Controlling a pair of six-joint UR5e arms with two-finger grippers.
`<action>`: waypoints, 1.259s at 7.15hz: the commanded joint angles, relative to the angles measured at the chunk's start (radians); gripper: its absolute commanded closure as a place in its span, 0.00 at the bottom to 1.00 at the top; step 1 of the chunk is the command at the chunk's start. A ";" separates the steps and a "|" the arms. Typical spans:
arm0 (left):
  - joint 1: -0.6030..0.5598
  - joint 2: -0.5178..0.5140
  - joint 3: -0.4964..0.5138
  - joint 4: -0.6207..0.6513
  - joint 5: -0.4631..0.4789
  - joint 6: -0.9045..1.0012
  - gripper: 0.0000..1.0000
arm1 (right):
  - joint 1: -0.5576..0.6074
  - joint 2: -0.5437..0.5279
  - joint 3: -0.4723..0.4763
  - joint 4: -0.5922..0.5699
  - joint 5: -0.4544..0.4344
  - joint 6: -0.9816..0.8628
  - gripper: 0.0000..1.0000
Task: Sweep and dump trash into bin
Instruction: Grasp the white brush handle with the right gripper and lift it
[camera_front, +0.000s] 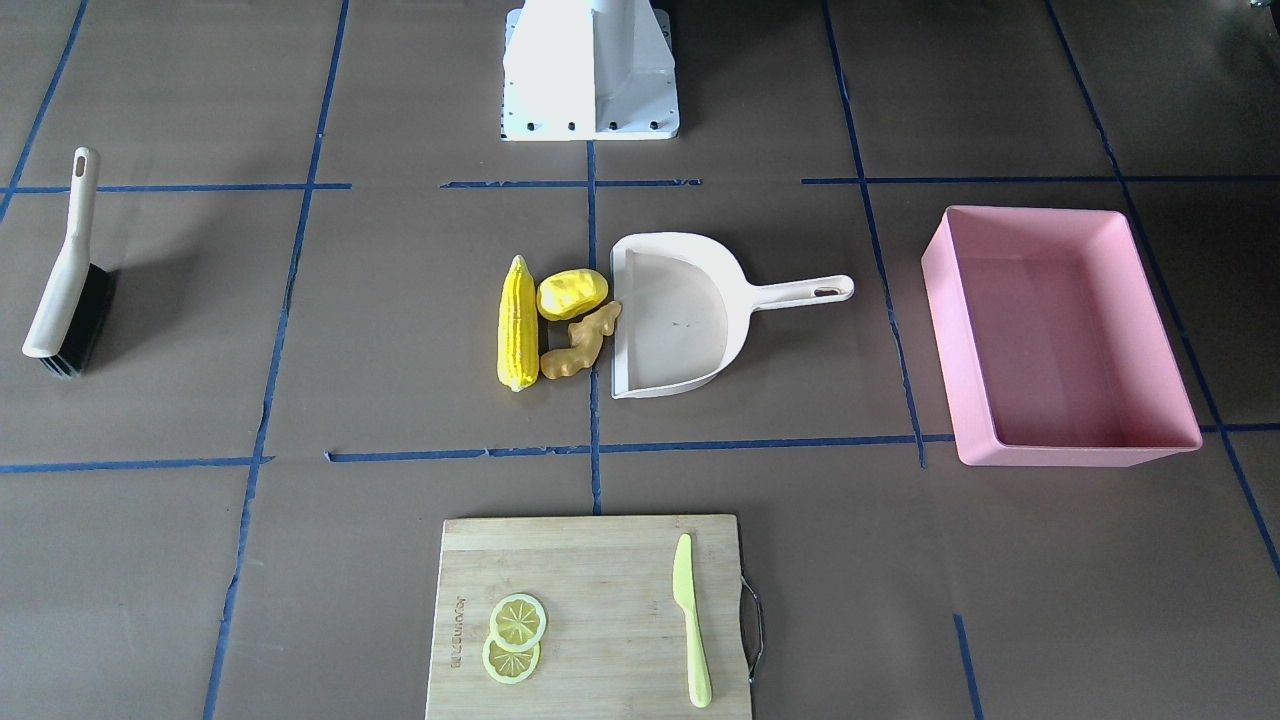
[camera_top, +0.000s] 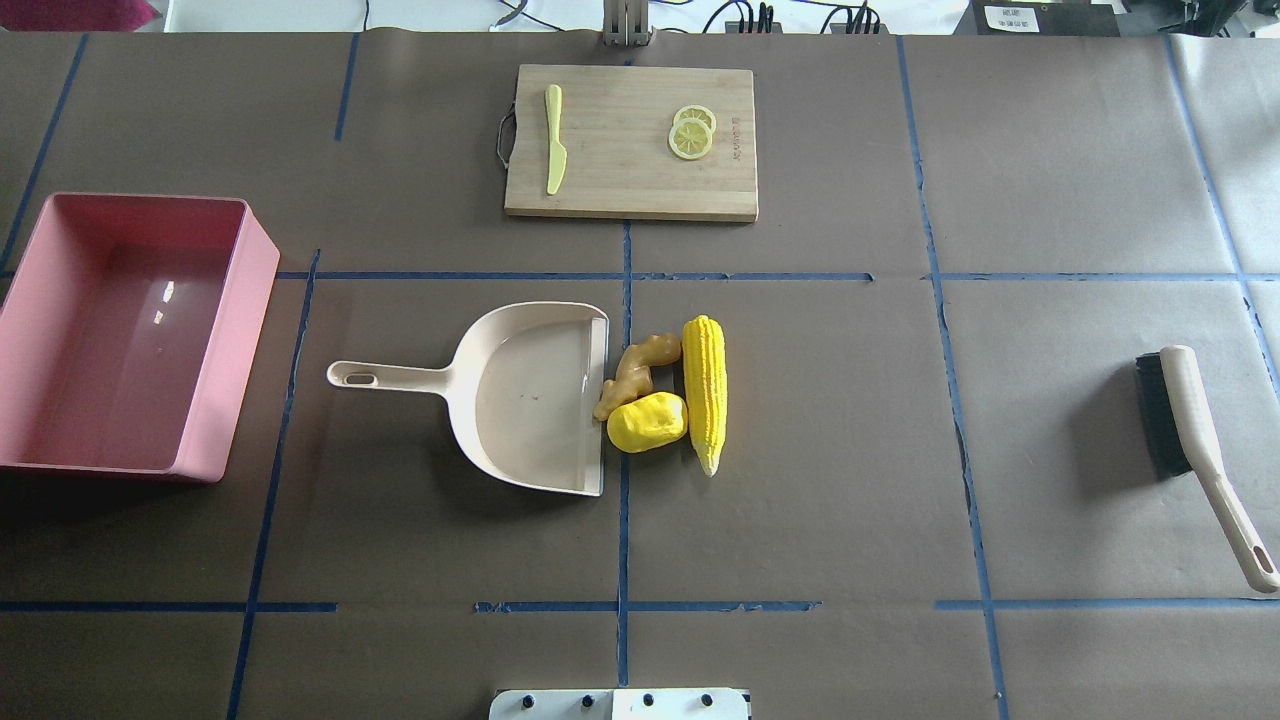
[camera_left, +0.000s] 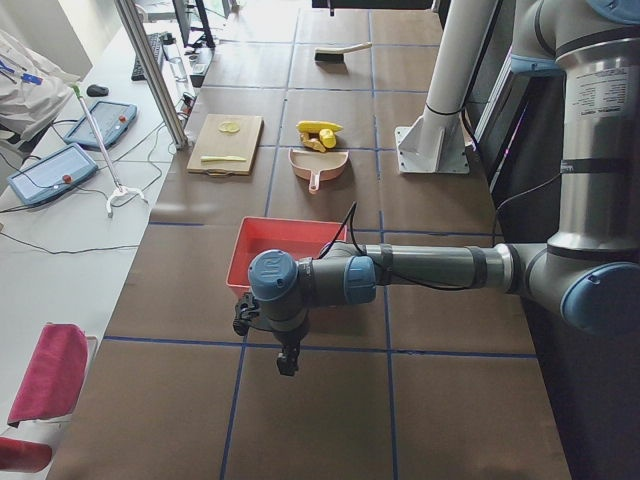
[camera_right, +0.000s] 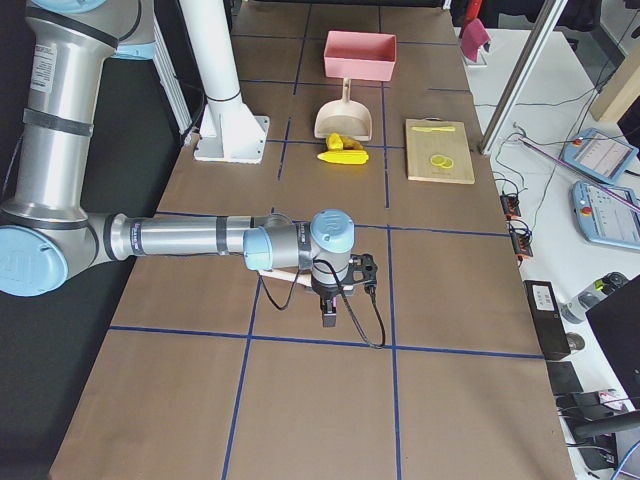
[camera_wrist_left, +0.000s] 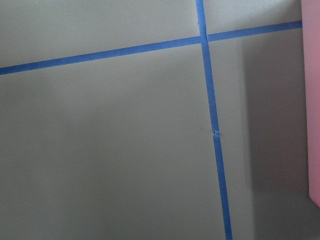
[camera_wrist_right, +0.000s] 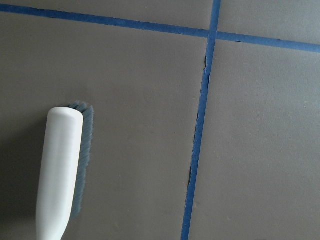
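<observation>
The trash lies mid-table: a yellow corn cob (camera_front: 517, 325) (camera_top: 704, 390), a rounded yellow lump (camera_front: 572, 293) (camera_top: 647, 422) and a tan ginger root (camera_front: 580, 343) (camera_top: 632, 372), right at the open mouth of the beige dustpan (camera_front: 670, 315) (camera_top: 530, 400). The pink bin (camera_front: 1080, 456) (camera_top: 245, 330) stands empty beyond the dustpan's handle. My left gripper (camera_left: 287, 360) hangs over the table by the bin's outer end. My right gripper (camera_right: 330, 318) hangs just beyond the brush (camera_top: 1190, 430) (camera_wrist_right: 62, 170). Both grippers show only in the side views, and I cannot tell whether they are open or shut.
A wooden cutting board (camera_front: 590, 620) at the operators' side holds two lemon slices (camera_front: 515, 635) and a light-green knife (camera_front: 690, 620). The robot's white base (camera_front: 590, 70) stands at the opposite edge. The bin's edge (camera_wrist_left: 312, 100) shows in the left wrist view.
</observation>
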 joint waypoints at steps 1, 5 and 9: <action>0.005 -0.002 0.000 0.000 0.000 0.000 0.00 | -0.003 0.002 0.000 0.002 0.000 0.000 0.00; 0.011 -0.044 -0.014 0.000 0.003 -0.009 0.00 | -0.122 0.005 0.127 0.009 0.013 0.252 0.00; 0.012 -0.069 0.003 -0.084 0.002 -0.009 0.00 | -0.327 -0.113 0.143 0.383 -0.032 0.598 0.00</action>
